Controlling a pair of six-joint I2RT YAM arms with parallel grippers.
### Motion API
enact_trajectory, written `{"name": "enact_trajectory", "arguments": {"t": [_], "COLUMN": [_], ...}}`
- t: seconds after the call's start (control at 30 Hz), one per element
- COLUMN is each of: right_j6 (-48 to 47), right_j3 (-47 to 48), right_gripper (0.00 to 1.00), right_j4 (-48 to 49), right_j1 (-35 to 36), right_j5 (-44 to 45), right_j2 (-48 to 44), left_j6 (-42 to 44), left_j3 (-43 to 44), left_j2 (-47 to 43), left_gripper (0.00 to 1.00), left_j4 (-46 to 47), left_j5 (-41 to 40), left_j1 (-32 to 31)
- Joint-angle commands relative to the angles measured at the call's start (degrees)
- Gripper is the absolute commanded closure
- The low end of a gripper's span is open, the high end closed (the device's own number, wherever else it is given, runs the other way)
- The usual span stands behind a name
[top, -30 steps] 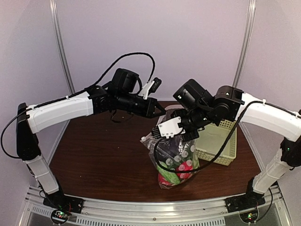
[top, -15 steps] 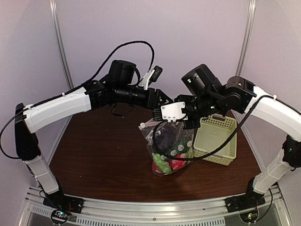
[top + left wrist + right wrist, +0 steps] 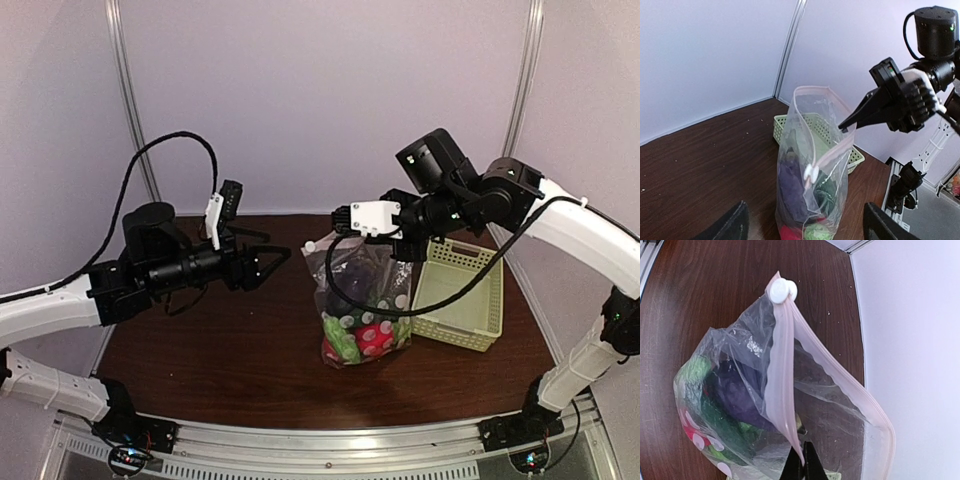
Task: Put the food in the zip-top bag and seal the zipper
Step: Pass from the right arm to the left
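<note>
- Since a second ago: the left arm has pulled back from the bag mouth to the left side. The right arm has risen, so the clear, crinkly, white-speckled zip-top bag (image 3: 365, 300) stands taller.
- Left claw (image 3: 272, 265): fingers spread, gripping nothing, well apart from the bag.
- Right claw (image 3: 802, 460): pinched closed on the pinkish plastic zipper strip (image 3: 782, 370) at the mouth edge, holding it up.
- The bag's bottom rests on the dark brown worktop (image 3: 220, 330), just beside the pale green perforated basket (image 3: 460, 295).
- The red, green and dark purple toy food (image 3: 362, 335) is inside the bag and none shows loose, so loading looks done.
- The mouth lips gape apart and the white slider (image 3: 782, 290) sits at one end, so sealing is still to do.
</note>
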Motion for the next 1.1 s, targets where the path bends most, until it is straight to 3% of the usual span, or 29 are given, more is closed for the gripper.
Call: {"name": "enact_trajectory", "arguments": {"t": [0.0, 0.27, 0.6, 0.8, 1.07], "right_j6": [4.58, 5.22, 5.14, 4.66, 4.18], "right_j3": [2.61, 2.27, 2.4, 2.02, 1.53], "right_gripper": [1.0, 1.0, 1.0, 1.0, 1.0], "right_j4": [1.53, 1.62, 1.07, 0.72, 0.36], "right_j1": [-1.38, -1.57, -1.53, -1.53, -1.53], "right_j5": [-3.49, -4.18, -5.2, -5.83, -6.52], "right_j2": [-0.57, -0.67, -0.93, -1.31, -1.23], "left_j6": [1.56, 2.42, 3.01, 0.48, -0.01], "left_j3": [-4.04, -4.8, 1.19, 1.92, 2.13], "left_j2": [1.05, 7.09, 15.95, 18.86, 23.82], "left_gripper": [0.24, 0.36, 0.36, 0.47, 0.49], "left_j4": [12.57, 19.75, 21.29, 24.01, 30.73], "left_j5": [2.71, 1.41, 0.15, 6.47, 17.18], "left_j1": [-0.34, -0.45, 0.3, 3.08, 5.37]}}
